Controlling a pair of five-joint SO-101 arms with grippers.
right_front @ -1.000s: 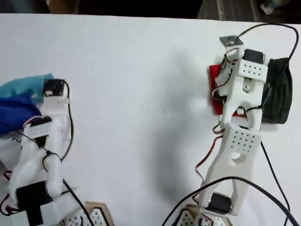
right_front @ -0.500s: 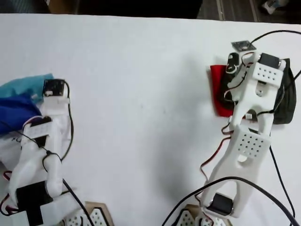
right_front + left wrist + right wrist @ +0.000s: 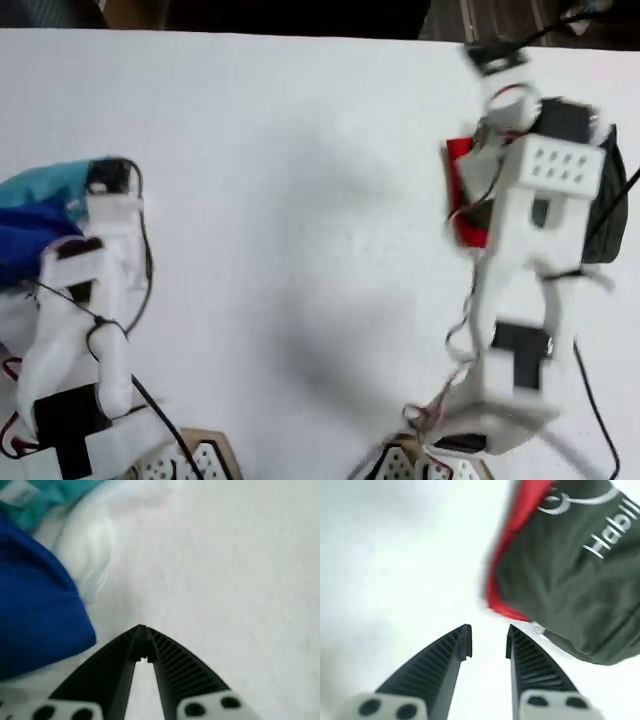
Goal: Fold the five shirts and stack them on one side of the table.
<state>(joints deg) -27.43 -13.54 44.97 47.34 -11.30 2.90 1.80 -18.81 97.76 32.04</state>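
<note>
White surface (image 3: pixel 300 200) is carrying two heaps of shirts, well apart. At one side a blue shirt (image 3: pixel 35 595) is lying against a teal shirt (image 3: pixel 45 495) and a white shirt (image 3: pixel 85 545). The left jaws are sitting together just beside them, empty. At the other side a dark shirt (image 3: pixel 570 580) is lying on a red shirt (image 3: pixel 512 540). The right jaws are hanging a little apart near its edge, empty.

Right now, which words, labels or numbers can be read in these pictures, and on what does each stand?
Dark shirt: white lettering, sideways, blurred and cut off at the edge; not readable.
Dark shirt: a white curved mark beside it; no letters to read.
No other text can be made out.
</note>
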